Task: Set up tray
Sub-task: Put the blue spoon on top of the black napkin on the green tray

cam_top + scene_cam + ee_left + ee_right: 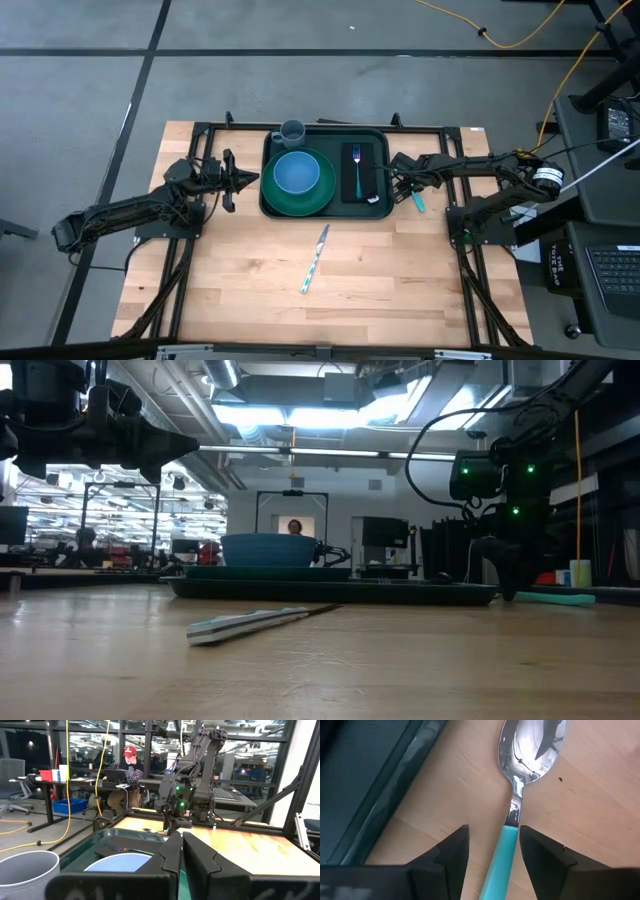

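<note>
The wooden table [400,290] carries everything here. Largest on it is the tray [270,150], dark green with a raised rim, sitting at the middle of the table's far edge. Inside the tray, toward its left end, a round green plate [322,190] holds a blue bowl [296,172]. A flat black rectangle [366,172] lies along the tray's right end with a fork [356,168] on top of it. A grey cup [292,131] stands at the tray's far left corner, right at the rim; I cannot tell if it is inside or just beyond.

The left arm reaches in from the table's left edge, and its left pincer [243,180] hangs just beside the tray's left rim, above the table surface, its two fingers pressed together with nothing between them.

The right arm comes in from the right edge. Its right pincer [492,845] is down low just off the tray's right rim, fingers spread apart on either side of a teal-handled spoon [515,805] that lies flat on the wood; the fingers are not touching the handle.

A knife [314,259] with a pale teal handle lies alone near the middle of the table, angled, its blade tip close to the tray's near rim.
</note>
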Available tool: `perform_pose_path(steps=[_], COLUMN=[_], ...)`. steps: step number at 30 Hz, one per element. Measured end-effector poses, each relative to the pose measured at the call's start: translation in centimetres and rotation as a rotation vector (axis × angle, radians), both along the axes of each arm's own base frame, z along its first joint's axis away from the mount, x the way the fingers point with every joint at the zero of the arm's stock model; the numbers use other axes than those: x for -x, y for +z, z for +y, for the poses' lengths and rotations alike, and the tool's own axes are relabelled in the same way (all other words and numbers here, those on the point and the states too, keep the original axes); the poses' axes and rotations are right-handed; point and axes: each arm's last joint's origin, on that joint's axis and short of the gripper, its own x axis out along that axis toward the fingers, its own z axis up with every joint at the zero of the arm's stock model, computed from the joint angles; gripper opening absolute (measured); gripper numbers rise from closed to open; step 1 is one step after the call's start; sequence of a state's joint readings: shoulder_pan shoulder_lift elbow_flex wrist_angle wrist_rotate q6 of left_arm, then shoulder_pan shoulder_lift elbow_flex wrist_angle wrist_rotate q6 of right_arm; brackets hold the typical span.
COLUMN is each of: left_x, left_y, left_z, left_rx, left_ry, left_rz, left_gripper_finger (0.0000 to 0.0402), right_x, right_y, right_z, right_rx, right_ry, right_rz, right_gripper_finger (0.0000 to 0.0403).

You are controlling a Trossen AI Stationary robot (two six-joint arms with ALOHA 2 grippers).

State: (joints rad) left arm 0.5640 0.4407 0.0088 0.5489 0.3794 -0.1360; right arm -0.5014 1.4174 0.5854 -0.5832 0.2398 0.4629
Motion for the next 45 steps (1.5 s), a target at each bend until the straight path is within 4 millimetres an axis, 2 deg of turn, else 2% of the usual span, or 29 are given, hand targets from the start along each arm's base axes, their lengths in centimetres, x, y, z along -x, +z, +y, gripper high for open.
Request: perform_pose_path(steps=[17,25,29,35,45], left_x=[0.0,0.0,0.0,0.0,0.0], left_y=[0.0,0.0,0.0,0.0,0.0], left_z=[0.0,0.0,0.0,0.0,0.0], left_rx=[0.0,0.0,0.0,-0.012,-0.018], left_ry=[0.0,0.0,-0.001,-0.003,-0.003], left_rz=[0.0,0.0,0.0,0.002,0.003], left_gripper_finger=[0.0013,0.0008,0.001,0.0012,0.001], right_x=[-0.3,-0.2,-0.3,0.9,2.2], right_y=[0.0,0.4,2.0,4.3,8.0], right_z=[-0.1,-0.1,-0.1,0.6,3.9], right_rx=[-0.001,0.0,0.031,0.059,0.186], right_ry=[-0.011,-0.081,-0.079,-0.1,-0.022], right_rz=[-0.043,-0.071,-0.142,-0.219,-0.374], right_gripper_finger=[0.0049,0.0045,0.0045,0.0045,0.0045])
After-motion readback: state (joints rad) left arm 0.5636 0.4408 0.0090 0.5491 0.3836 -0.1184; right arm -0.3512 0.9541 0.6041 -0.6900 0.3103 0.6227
